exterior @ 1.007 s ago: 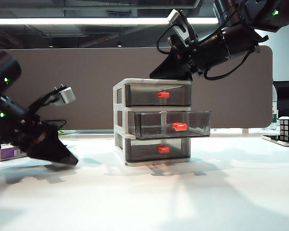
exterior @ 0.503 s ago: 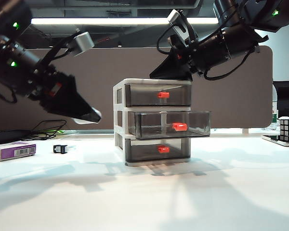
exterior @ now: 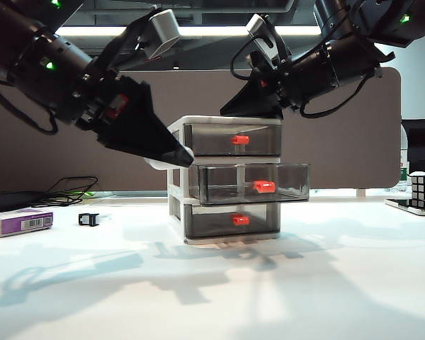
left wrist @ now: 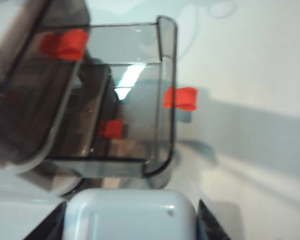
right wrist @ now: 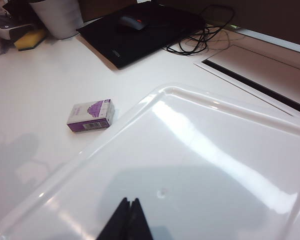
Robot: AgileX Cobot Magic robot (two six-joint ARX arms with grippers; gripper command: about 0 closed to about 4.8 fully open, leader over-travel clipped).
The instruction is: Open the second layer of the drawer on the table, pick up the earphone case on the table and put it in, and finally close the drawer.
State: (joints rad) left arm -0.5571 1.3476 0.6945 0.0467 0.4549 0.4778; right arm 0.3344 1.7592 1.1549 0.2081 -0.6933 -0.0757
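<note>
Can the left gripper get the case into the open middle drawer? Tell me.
Probably yes. The left gripper holds the earphone case beside the pulled-out middle drawer, whose top looks uncovered; the right gripper rests on the cabinet top, clear of it.

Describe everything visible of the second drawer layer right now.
The second layer of the drawer is a smoky translucent grey tray with a small red-orange handle, the middle of three in the white-framed cabinet. It is pulled out, jutting past the shut top and bottom drawers, and looks empty. The left gripper, holding the earphone case, hovers beside it; nothing grips it.
</note>
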